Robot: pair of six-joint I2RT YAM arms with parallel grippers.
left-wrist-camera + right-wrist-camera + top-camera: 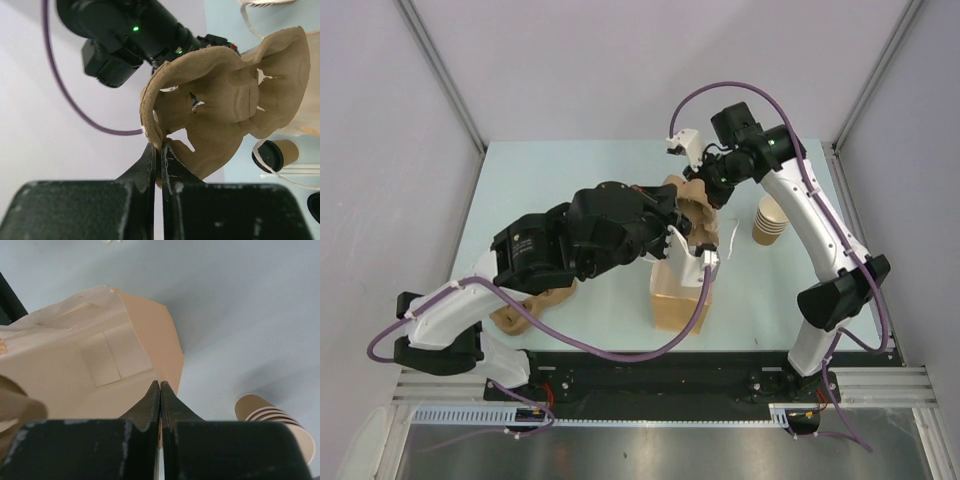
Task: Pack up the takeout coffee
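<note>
My left gripper [160, 148] is shut on the rim of a brown moulded-pulp cup carrier tray [235, 105] and holds it in the air above the brown paper bag [680, 295]. The same gripper [672, 228] and tray [695, 205] show in the top view. My right gripper [160, 385] is shut on the bag's rim [150, 325], beside the tray in the top view [708, 185]. The takeout coffee [276, 154], a tan cup with a black lid, shows only in the left wrist view, on the table below the tray.
A stack of lidless tan paper cups [769, 221] stands right of the bag and shows in the right wrist view [277, 417]. A second pulp tray [523, 310] lies at the near left under my left arm. One of the bag's white handles [295, 172] lies near the coffee.
</note>
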